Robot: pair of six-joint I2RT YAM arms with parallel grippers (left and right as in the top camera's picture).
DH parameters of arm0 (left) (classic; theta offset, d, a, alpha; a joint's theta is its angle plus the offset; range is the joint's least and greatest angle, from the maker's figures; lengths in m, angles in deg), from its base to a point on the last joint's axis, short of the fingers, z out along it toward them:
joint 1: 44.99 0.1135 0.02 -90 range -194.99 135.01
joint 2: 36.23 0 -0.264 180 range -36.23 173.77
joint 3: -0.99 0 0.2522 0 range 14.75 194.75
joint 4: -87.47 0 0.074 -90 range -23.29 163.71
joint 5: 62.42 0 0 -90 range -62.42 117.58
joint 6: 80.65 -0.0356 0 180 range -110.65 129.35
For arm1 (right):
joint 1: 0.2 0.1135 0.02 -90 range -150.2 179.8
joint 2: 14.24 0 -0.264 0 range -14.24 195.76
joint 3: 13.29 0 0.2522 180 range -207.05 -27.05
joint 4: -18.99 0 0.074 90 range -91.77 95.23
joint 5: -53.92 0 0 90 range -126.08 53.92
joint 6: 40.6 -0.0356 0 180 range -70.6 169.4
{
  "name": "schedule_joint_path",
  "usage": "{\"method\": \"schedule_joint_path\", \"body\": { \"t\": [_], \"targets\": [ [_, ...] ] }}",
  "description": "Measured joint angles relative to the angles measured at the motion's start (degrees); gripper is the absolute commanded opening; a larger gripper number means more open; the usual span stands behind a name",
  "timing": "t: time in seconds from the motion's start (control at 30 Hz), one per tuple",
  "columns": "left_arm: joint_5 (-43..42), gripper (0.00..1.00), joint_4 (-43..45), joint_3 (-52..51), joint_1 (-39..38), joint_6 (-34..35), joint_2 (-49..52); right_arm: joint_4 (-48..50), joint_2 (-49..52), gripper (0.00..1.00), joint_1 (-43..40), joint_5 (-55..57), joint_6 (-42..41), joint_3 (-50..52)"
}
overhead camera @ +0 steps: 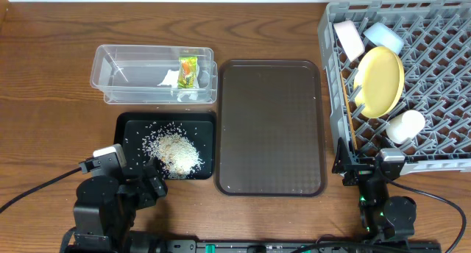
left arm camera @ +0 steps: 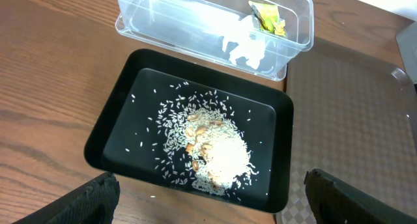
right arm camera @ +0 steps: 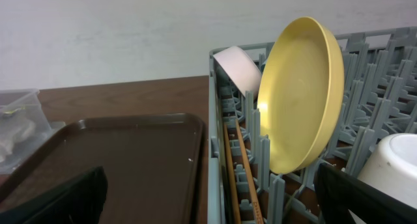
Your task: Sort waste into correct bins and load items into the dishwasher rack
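Note:
The clear tub (overhead camera: pixel 118 76) holds the green-and-orange wrapper (overhead camera: pixel 188 70) and the white paper scrap (overhead camera: pixel 171 79). The black tray (overhead camera: pixel 131 128) holds a heap of rice (overhead camera: pixel 176 151), also in the left wrist view (left arm camera: pixel 218 152). The grey rack (overhead camera: pixel 441 32) holds the yellow plate (overhead camera: pixel 379 80) on edge, the white bowl (overhead camera: pixel 348 38), the light blue bowl (overhead camera: pixel 384 37), the white cup (overhead camera: pixel 406 126) and the chopsticks (overhead camera: pixel 349 113) along its left wall. My left gripper (overhead camera: pixel 137 181) is open and empty at the black tray's near edge. My right gripper (overhead camera: pixel 366 172) is open and empty at the rack's near left corner.
A large brown serving tray (overhead camera: pixel 271 128) lies between the black tray and the rack, with nothing on it. The rack's left wall (right arm camera: pixel 215 139) stands right beside the serving tray's edge. Bare wooden table (overhead camera: pixel 44 98) lies left of the bins.

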Motion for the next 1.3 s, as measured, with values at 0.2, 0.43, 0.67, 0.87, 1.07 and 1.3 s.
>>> {"method": "schedule_joint_path", "body": {
  "t": [0.2, 0.43, 0.67, 0.87, 1.07, 1.3],
  "targets": [
    [0.00, 0.93, 0.00, 0.00, 0.00, 0.00, 0.00, 0.00, 0.00, 0.99, 0.00, 0.00, 0.02, 0.00],
    [0.00, 0.93, -0.04, 0.00, 0.00, -0.02, 0.00, 0.00, 0.00, 0.99, 0.00, 0.00, 0.00, 0.00],
    [0.00, 0.93, 3.32, -4.68, 0.26, -1.79, -4.13, -0.04, 0.00, 0.99, 0.00, 0.00, 0.02, 0.00],
    [0.00, 0.93, 22.18, -22.03, 2.43, -4.85, -16.22, 0.02, 0.00, 0.99, 0.00, -0.04, 0.02, 0.00],
    [-0.11, 0.93, 42.93, -36.79, 3.17, -7.58, -23.02, -0.02, 0.00, 0.99, 0.00, -0.02, 0.02, 0.00],
    [-2.12, 0.93, 55.47, -45.13, 3.19, -13.84, -23.15, 0.00, -0.02, 0.99, 0.00, -0.04, 0.02, -0.02]
  ]
}}
